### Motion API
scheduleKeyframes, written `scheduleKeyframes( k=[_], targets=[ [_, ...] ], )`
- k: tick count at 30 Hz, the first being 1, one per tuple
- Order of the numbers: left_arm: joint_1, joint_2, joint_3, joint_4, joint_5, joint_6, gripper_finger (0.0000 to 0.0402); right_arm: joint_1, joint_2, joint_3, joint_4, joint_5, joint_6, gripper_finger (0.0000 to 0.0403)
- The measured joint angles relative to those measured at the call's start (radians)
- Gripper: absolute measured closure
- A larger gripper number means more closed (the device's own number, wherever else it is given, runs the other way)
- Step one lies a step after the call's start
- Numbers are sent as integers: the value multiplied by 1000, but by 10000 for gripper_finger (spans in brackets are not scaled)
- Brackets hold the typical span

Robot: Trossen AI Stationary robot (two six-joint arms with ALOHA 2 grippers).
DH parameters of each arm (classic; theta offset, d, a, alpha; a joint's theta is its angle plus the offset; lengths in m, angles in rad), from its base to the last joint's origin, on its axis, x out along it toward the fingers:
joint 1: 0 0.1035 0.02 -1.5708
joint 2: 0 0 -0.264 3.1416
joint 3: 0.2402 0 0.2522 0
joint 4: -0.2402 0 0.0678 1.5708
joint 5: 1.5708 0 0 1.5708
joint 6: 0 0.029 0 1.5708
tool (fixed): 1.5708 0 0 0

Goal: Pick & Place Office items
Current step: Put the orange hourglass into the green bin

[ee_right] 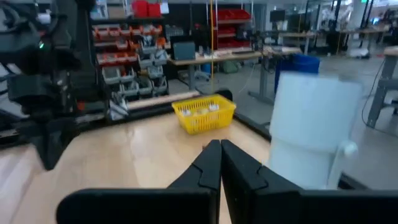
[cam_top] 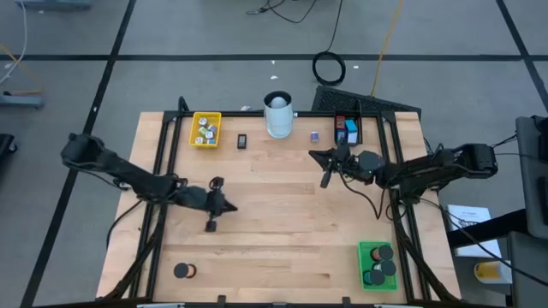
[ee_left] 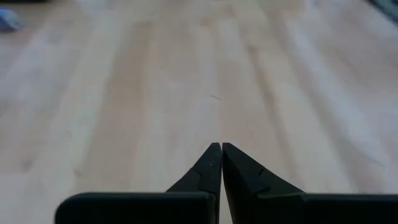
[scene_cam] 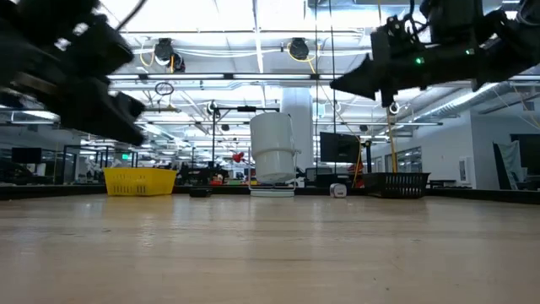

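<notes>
A: Biggest first? Wooden table (cam_top: pixel 282 214), with two dark arms over it.

B: And the left gripper (ee_left: pixel 221 147)?

A: Pressed together, pinching nothing. Up over bare wood on the left half of the table.

B: Same for the right gripper (ee_right: pixel 220 143)?

A: Yes, squeezed shut and empty too. Up in the air over the back right part, near the black tray (cam_top: pixel 347 128).

B: Next biggest?

A: Tall white cylinder (cam_top: pixel 278 115) at the back, in the middle. Not for picking up.

B: Then the trays?

A: Yellow tray (cam_top: pixel 205 140) at the back left, with little white pieces inside. Black tray at the back right, with blue and red pieces. Green tray (cam_top: pixel 363 252) at the front right, with black discs.

B: Any little things outside the trays?

A: One black disc (cam_top: pixel 182 271) alone at the front left corner. One small black piece (cam_top: pixel 242 141) just beside the yellow tray. One tiny pale piece (cam_top: pixel 315 136) between the cylinder and the black tray.

B: So which step now?

A: Probably in between picks, with most pieces put away and only a few left.

B: And for the next move?

A: Need to spread the fingers first, then go down around one loose piece. Maybe the tiny pale one for the right side, close by. For the disc, a long carry across to the green tray.
</notes>
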Motion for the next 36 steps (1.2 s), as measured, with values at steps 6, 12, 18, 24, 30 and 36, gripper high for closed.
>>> scheduleKeyframes(
  k=[6,12,18,24,30,36],
  targets=[
    [-178,-195,124,-520,-141,-179,381,0,0,55,-31,1,-11,401],
    [-339,-183,360,-989,-194,-357,380,3,0,58,-71,2,-1,401],
    [-486,-69,527,-1181,-99,-616,378,4,0,58,-77,2,0,401],
    [-621,82,679,-1235,-13,-810,313,4,0,58,-78,2,1,401],
    [-768,228,835,-1329,3,-999,205,4,0,58,-87,2,18,401],
    [-821,353,943,-1395,0,-1184,100,4,0,57,-92,2,19,401]
  ],
)
